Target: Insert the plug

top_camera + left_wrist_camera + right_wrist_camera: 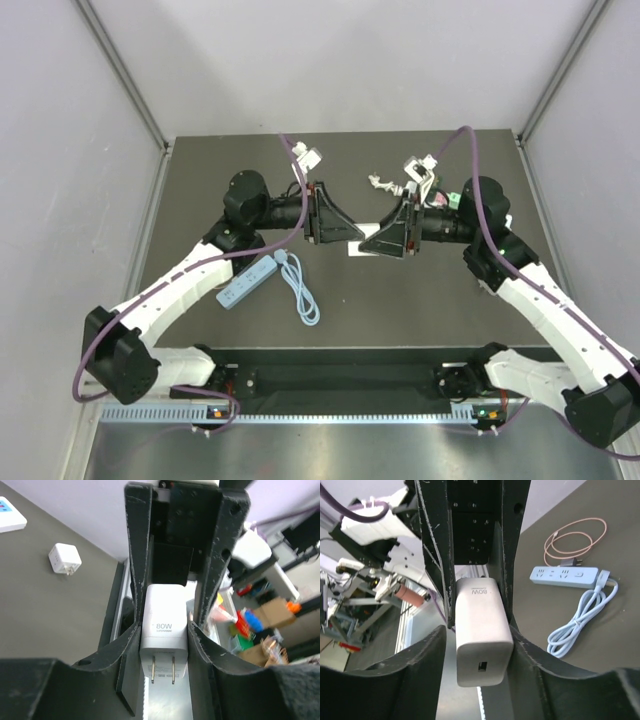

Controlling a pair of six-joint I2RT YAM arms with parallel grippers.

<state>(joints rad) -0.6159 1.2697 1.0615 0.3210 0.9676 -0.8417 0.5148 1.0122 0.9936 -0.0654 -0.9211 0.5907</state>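
Observation:
The plug [164, 640] is a white charger block hanging in the air between the two arms above the middle of the table [430, 300]. My left gripper [165, 627] is shut on it, both fingers pressing its sides, with the two prongs pointing back toward the left wrist. My right gripper [477, 630] stands open around the other end of the plug [482, 640]; one finger touches it and a gap shows on the other side. The plug's port end faces the right wrist. From above, only a white sliver of the plug [356, 248] shows between the left gripper [346, 234] and the right gripper [372, 244].
A light blue power strip [245, 283] lies on the table at the left, its coiled blue cable [300, 292] beside it. In the right wrist view the strip [563, 576] lies near a thin pink cable [575, 542]. A small white adapter [65, 559] lies on the table.

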